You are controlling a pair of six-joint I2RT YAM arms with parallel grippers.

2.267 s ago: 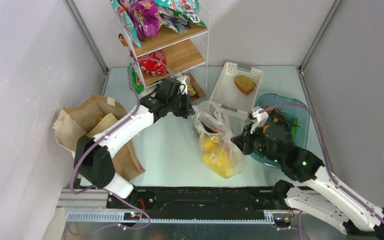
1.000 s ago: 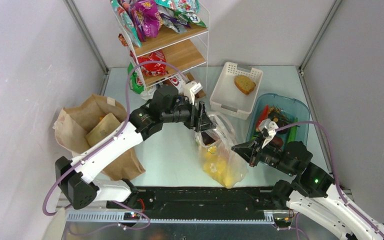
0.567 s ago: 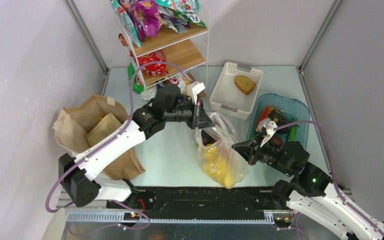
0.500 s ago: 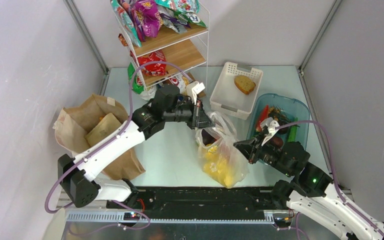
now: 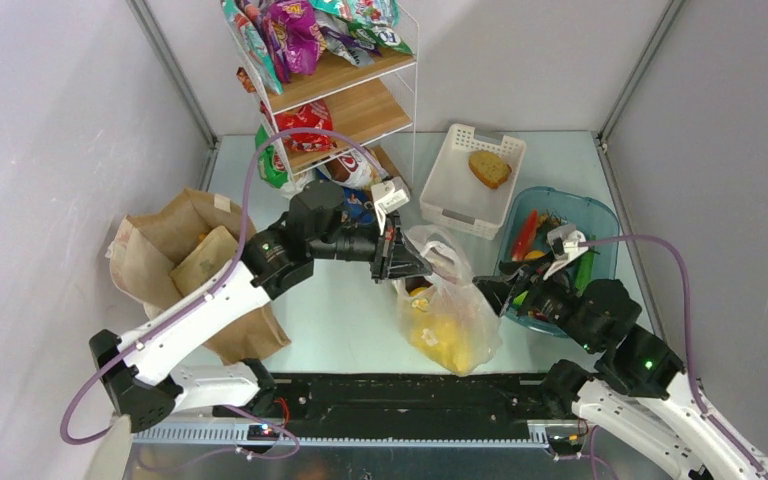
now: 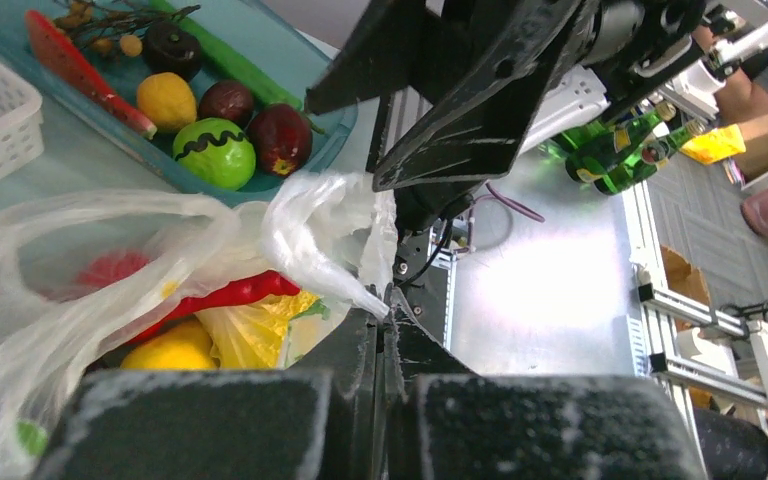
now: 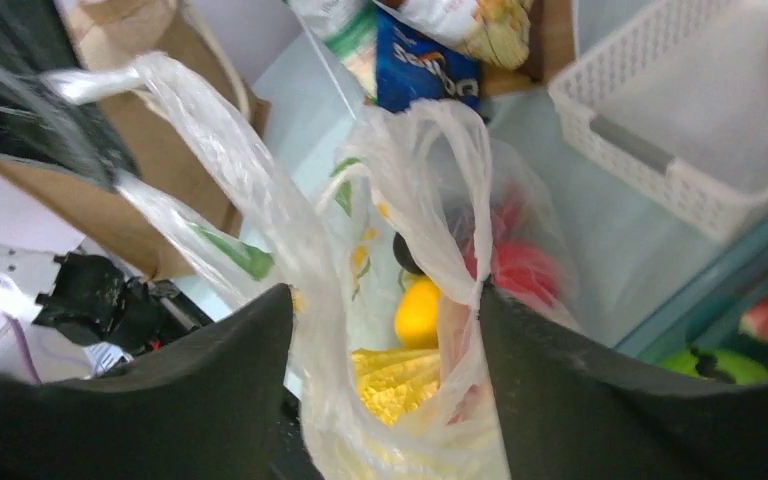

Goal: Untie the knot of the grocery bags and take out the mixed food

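Observation:
The clear plastic grocery bag (image 5: 447, 305) sits mid-table with its mouth loose. My left gripper (image 5: 403, 268) is at its left rim, shut on a twisted strip of the bag's handle (image 6: 325, 250). My right gripper (image 5: 490, 292) is open at the bag's right side, and the loose plastic (image 7: 300, 250) hangs between its spread fingers. Inside I see a long red chili (image 6: 222, 296), a yellow fruit (image 7: 417, 312), a red tomato (image 7: 522, 272), a dark eggplant (image 7: 406, 256) and a yellow crinkly packet (image 7: 397, 375). The brown paper bag (image 5: 175, 250) stands at the left.
A white slatted basket (image 5: 457, 160) with a bread slice stands at the back. A blue-tinted tub (image 5: 605, 225) of vegetables is behind my right arm. A wire shelf rack (image 5: 360, 105) holds snack packets, and more packets (image 5: 350, 172) lie at its foot.
My left gripper closed on the plastic bag's handle and pulled it upward. My right gripper let go, opened and drew back to the right.

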